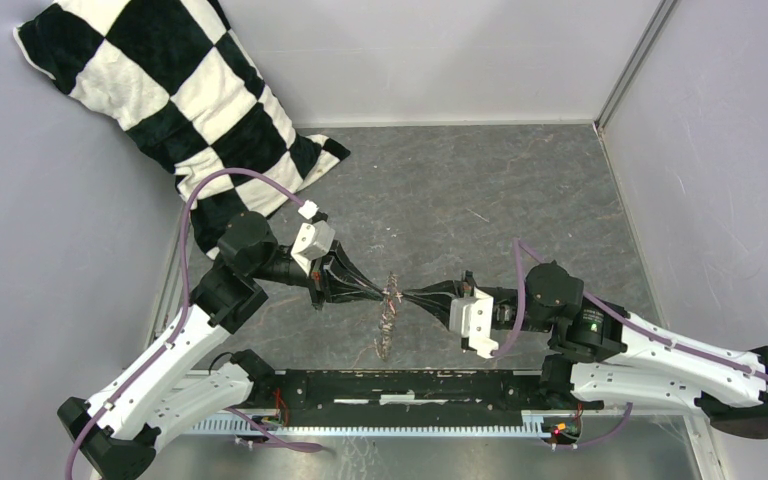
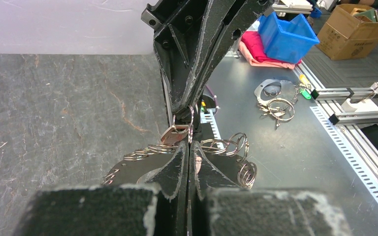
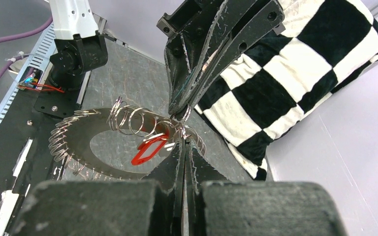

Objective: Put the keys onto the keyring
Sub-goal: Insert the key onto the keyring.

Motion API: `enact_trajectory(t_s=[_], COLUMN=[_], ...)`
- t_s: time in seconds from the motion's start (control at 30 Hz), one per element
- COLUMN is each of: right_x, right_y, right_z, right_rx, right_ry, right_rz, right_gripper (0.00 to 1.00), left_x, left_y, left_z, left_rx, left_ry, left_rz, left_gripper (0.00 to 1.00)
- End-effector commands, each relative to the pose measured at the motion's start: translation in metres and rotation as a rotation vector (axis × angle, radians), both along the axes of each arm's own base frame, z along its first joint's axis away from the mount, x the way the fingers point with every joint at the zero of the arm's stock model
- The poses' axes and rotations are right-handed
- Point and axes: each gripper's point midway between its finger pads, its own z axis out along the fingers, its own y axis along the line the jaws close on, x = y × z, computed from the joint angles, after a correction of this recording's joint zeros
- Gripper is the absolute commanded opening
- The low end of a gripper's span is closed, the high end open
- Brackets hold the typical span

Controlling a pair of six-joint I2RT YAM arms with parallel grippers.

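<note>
keyring point(image 2: 226, 146) partly behind fingers point(image 2: 174, 172), pillow point(image 1: 160, 90) cropped

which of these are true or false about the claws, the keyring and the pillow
1. The left claw and right claw are both shut, tips nearly meeting. True.
2. The keyring lies flat and untouched. False: both claws pinch it and it hangs between them.
3. A red tag hangs on the keyring. True.
4. The checkered pillow sits at the far right. False: it lies at the far left corner.

Two grippers are counted: left gripper point(image 1: 384, 291) and right gripper point(image 1: 406, 296). One keyring point(image 3: 128, 119), one key point(image 2: 173, 134), one red tag point(image 3: 147, 150) and one pillow point(image 1: 160, 80) are seen.
</note>
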Motion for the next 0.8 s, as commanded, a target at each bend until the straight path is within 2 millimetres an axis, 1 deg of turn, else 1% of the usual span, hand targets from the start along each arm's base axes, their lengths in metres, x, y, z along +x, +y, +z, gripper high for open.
enact_trajectory(t_s=[0.0, 0.27, 0.5, 0.57, 0.67, 0.7, 0.77], right_x=[0.001, -0.001, -0.004, -0.004, -0.005, -0.006, -0.006], right_y=[-0.003, -0.003, 0.001, 0.002, 0.005, 0.006, 0.007], right_z=[0.019, 0.023, 0.025, 0.026, 0.027, 0.033, 0.036], right_rx=[0.080, 0.094, 0.092, 0.090, 0.089, 0.109, 0.114], right_ry=[-0.005, 0.001, -0.003, -0.002, 0.000, -0.007, -0.009], right_rz=[-0.015, -0.006, 0.015, 0.019, 0.030, 0.035, 0.038], right_gripper=[0.01, 0.00, 0.00, 0.00, 0.00, 0.00, 0.00], left_x=[-0.003, -0.001, -0.002, -0.003, -0.004, -0.005, -0.006], left_y=[0.002, 0.001, 0.002, 0.003, 0.003, 0.003, 0.004], left_z=[0.013, 0.012, 0.011, 0.007, 0.006, 0.005, 0.003], left_rx=[-0.039, -0.038, -0.038, -0.023, -0.021, -0.017, -0.012], left_ry=[-0.050, -0.051, -0.074, -0.060, -0.065, -0.067, -0.076], left_rz=[-0.010, -0.004, -0.011, -0.014, -0.021, -0.028, -0.038], left_gripper=[0.02, 0.02, 0.02, 0.02, 0.02, 0.02, 0.02])
